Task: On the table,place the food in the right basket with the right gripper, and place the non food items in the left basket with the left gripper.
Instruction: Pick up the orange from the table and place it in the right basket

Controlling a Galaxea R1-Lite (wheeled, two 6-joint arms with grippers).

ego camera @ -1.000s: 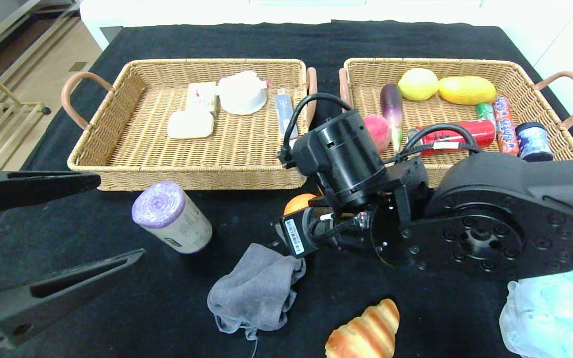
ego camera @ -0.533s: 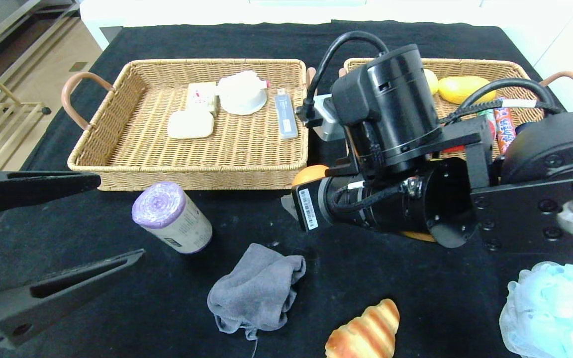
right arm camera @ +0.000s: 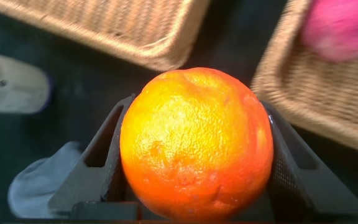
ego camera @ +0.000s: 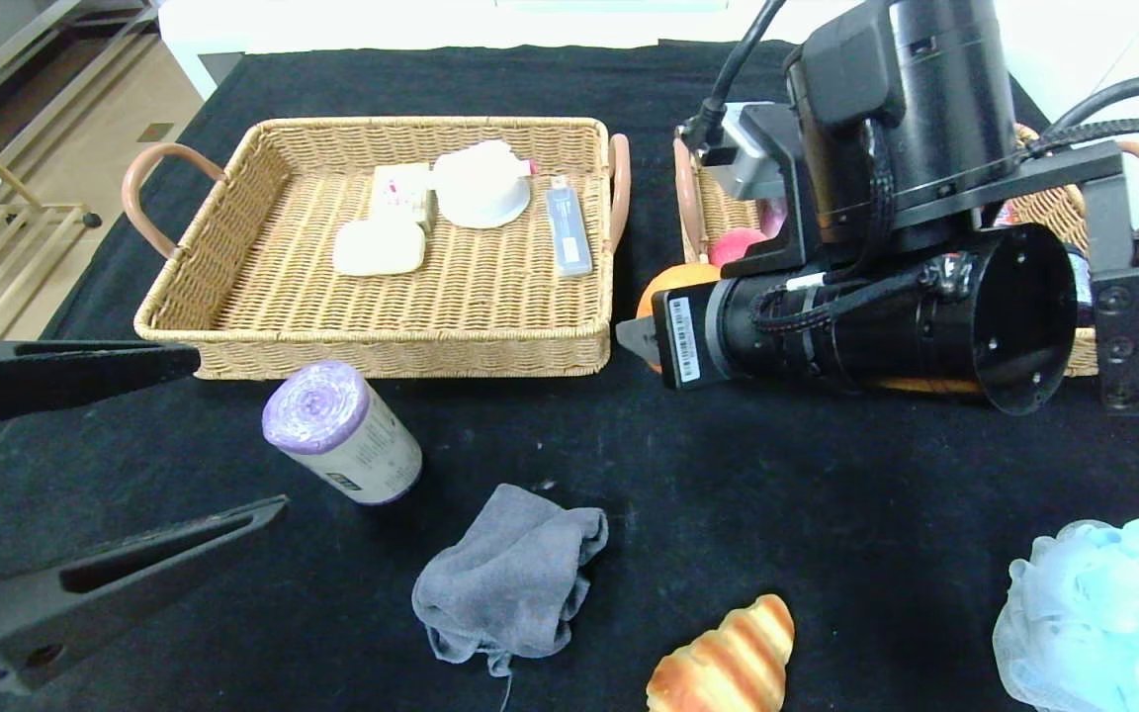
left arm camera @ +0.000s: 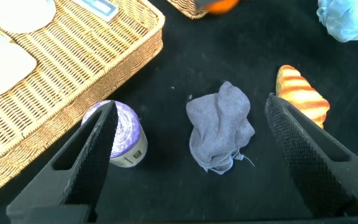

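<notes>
My right gripper (right arm camera: 197,158) is shut on an orange (right arm camera: 196,143), held in the air just off the near left corner of the right basket (ego camera: 690,193). In the head view the orange (ego camera: 670,284) peeks out ahead of the black wrist, which hides most of that basket. A pink peach (ego camera: 736,243) lies inside it. My left gripper (ego camera: 238,432) hangs open at the lower left, over a purple bag roll (left arm camera: 120,130) and a grey cloth (left arm camera: 221,127). The left basket (ego camera: 233,188) holds soap, a white dish, a box and a blue stick.
On the black table in front lie a croissant (ego camera: 728,663) and a pale blue bath pouf (ego camera: 1103,613) at the near right. The two baskets stand side by side with a narrow gap between their handles (ego camera: 619,188).
The right arm has lifted the orange off the table and carried it away from me and to the right, up to the right basket's near left corner. The left arm has not moved.
</notes>
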